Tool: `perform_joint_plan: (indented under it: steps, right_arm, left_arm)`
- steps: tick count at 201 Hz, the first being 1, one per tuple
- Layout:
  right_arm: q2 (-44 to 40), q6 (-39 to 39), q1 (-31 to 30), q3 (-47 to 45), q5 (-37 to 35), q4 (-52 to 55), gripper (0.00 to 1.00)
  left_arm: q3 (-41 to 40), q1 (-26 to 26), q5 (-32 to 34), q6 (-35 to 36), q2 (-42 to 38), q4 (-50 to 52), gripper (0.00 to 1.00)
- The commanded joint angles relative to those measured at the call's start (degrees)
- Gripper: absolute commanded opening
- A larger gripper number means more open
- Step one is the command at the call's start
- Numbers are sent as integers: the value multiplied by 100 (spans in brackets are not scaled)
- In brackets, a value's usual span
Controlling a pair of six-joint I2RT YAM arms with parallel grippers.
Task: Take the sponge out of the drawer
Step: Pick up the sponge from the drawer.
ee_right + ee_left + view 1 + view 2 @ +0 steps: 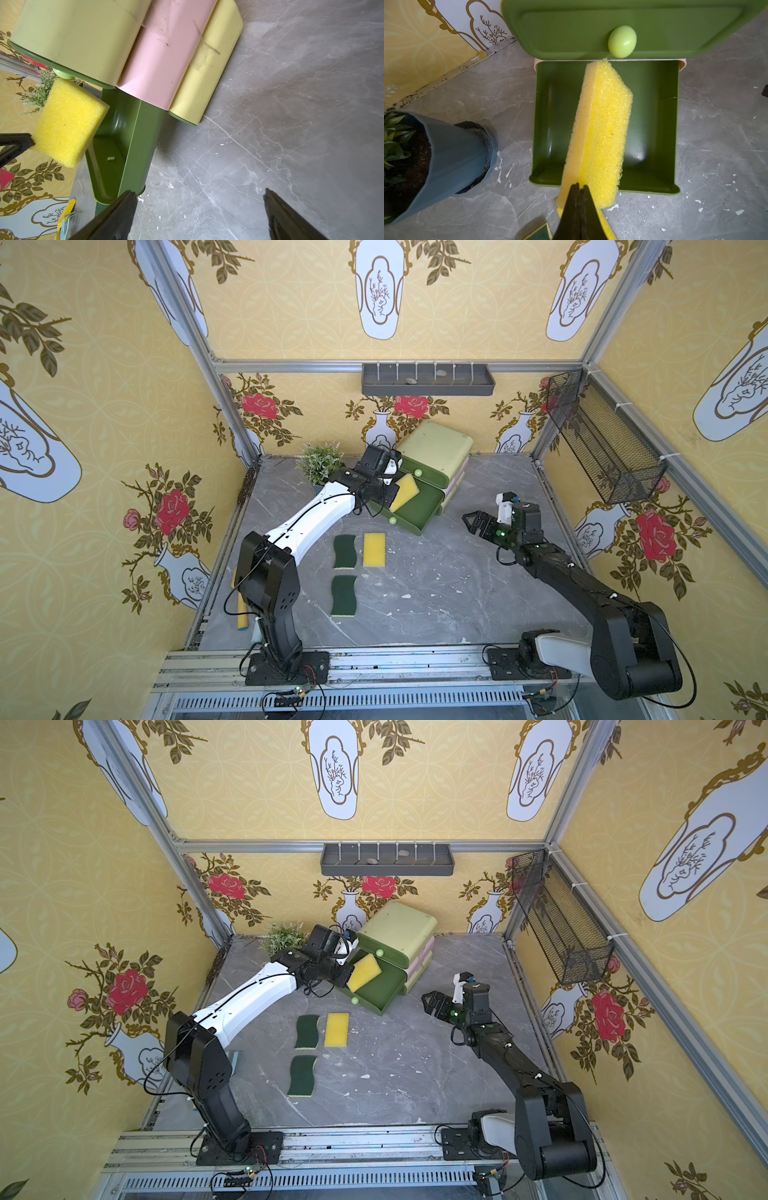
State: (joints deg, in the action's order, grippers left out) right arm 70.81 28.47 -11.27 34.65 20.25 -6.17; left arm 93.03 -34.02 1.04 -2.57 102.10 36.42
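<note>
Well forward, left pincer (579, 186) tight on sponge (602, 124).

Lit brightly and evenly from overhead in both top views, with only soft, pale shadows on the table (436, 605). Bowed at the edges by a wide lens, most plainly along the wall posts (183, 310). Dimmer toward the corners in the wrist views; sharpest on the sponge (602, 124), softly blurred on the upper drawer front (571, 27), faintly glossy inside the open drawer (648, 149).
</note>
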Motion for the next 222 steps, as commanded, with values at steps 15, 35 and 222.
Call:
perform_joint_plan:
  steps: [15, 35, 222]
  right_arm:
    - [-14, -26, -3, 6, 23, -198, 98]
    - [-14, -26, 0, 9, 24, -212, 98]
    - [-53, -34, -7, -25, 612, -398, 98]
  left_arm:
    - [-372, 1, -72, -263, -339, -148, 0]
    - [-620, 1, -99, -394, -597, -274, 0]
    - [-3966, -235, -640, -3097, -3749, -1499, 0]
